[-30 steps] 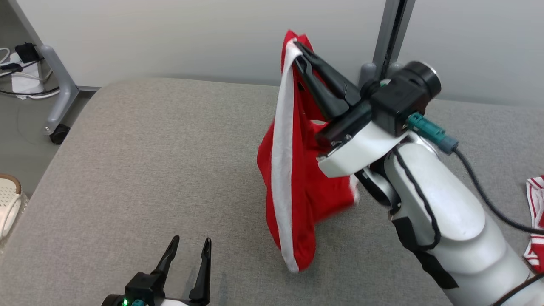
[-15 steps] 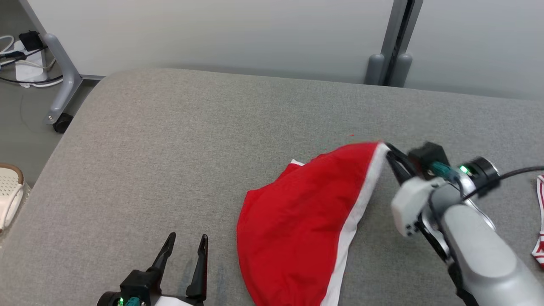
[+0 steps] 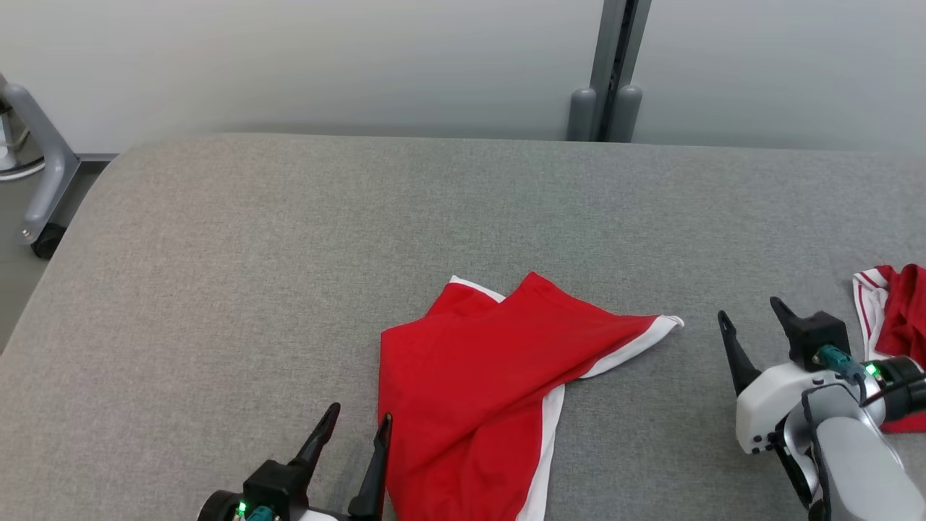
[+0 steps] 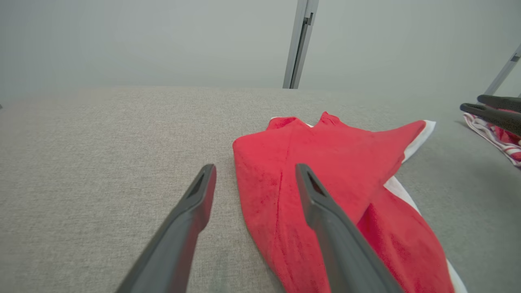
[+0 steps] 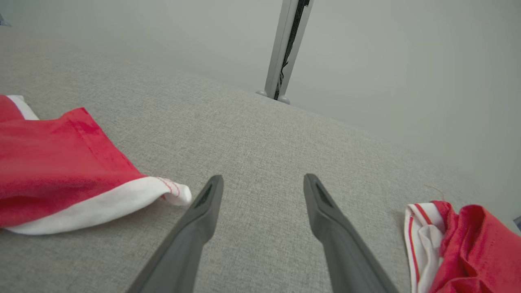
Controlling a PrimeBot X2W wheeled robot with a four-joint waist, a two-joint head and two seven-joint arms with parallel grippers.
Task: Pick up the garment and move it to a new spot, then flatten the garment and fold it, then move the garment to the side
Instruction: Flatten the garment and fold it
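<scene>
The red garment [image 3: 470, 376] lies on the grey padded table [image 3: 253, 239], in the near middle part of it, in front of the robot. It is not flat. One layer is folded across the other, and a white band runs along the edges. One corner with this white band points to the robot's right side, and the near end of the cloth runs out of the head view at the bottom edge.

The left gripper [image 3: 360, 412] is low at the near edge of the table, with its two dark fingers spread apart and nothing between them. Its inner finger stands just beside the left edge of the garment (I cannot tell whether it really touches the cloth or only hangs over it).

The right gripper [image 3: 748, 307] is on the right side of the table, also with its fingers wide apart and holding nothing. It points away from the robot. The white corner of the garment lies near it, a little to its left, but apart from it, with bare table between the two fingers.

Further to the right, a second red and white piece of clothing [image 3: 893, 311] lies in a heap beside the right gripper. Behind the table there is a pale wall with a grey upright post [image 3: 611, 65].
</scene>
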